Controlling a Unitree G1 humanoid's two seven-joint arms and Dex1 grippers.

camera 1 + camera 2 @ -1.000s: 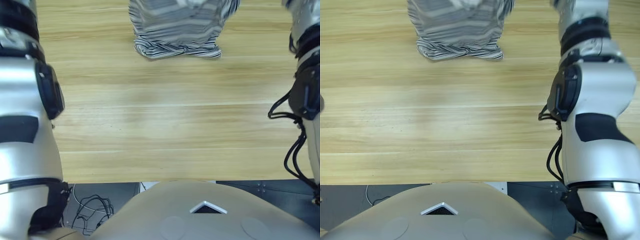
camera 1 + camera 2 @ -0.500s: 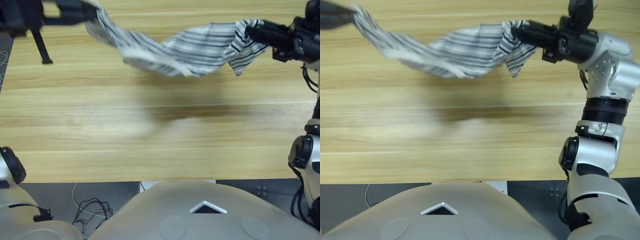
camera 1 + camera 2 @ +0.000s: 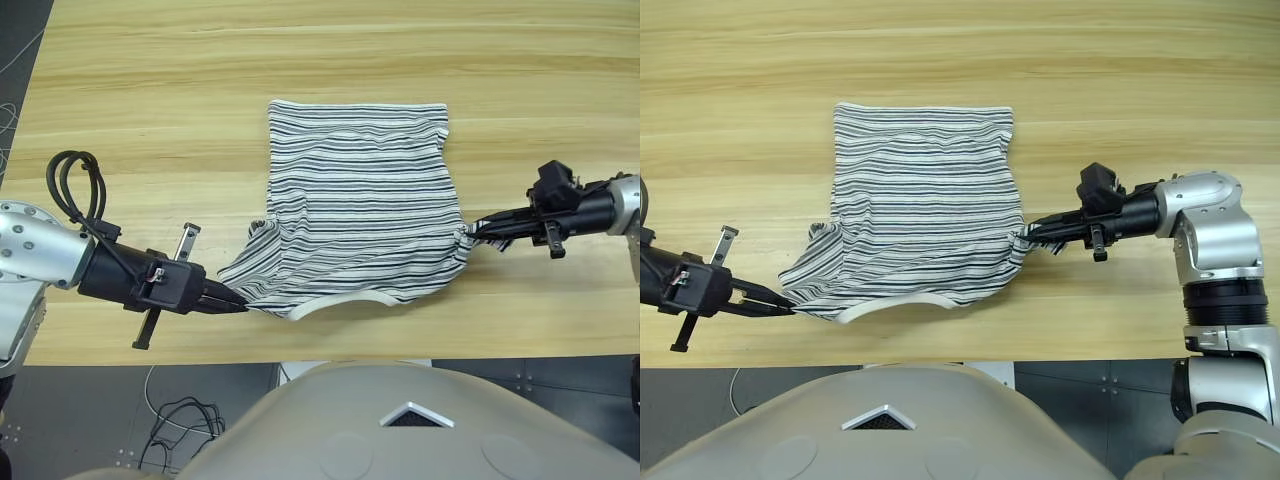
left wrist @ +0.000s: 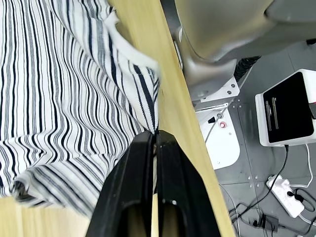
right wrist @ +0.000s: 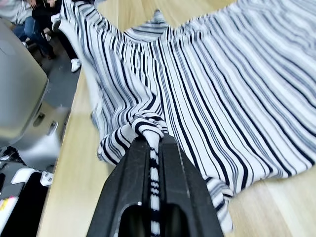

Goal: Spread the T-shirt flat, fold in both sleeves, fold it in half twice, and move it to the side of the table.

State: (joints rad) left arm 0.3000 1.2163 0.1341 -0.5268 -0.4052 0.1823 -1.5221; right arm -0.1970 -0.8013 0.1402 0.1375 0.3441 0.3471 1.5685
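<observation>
A pale wooden table (image 3: 300, 60) is seen from above, with grey floor (image 3: 90, 420) and loose cables (image 3: 185, 418) past its near edge. On the left, the left gripper (image 3: 232, 305) is held low, just inside that near edge, its jaws closed tight on the near left corner of the T-shirt (image 3: 360, 200). The T-shirt is laid out at the middle of the table, its far hem straight and flat, its near part rumpled and drawn out to both sides, with a white-trimmed edge lying close to the table's front. Bare wood is left all round it: a wide band beyond the hem and open stretches to the left and right. On the right, the right gripper (image 3: 482, 228) is held level over the table, its jaws shut on a bunched knot of striped cloth at the near right corner. In the left wrist view the pinched corner is seen almost at the table's edge, with a power strip (image 4: 289, 190) and a dark-fronted box (image 4: 289, 116) on the floor below. In the right wrist view the cloth is seen fanning out in folds from the closed jaws.
</observation>
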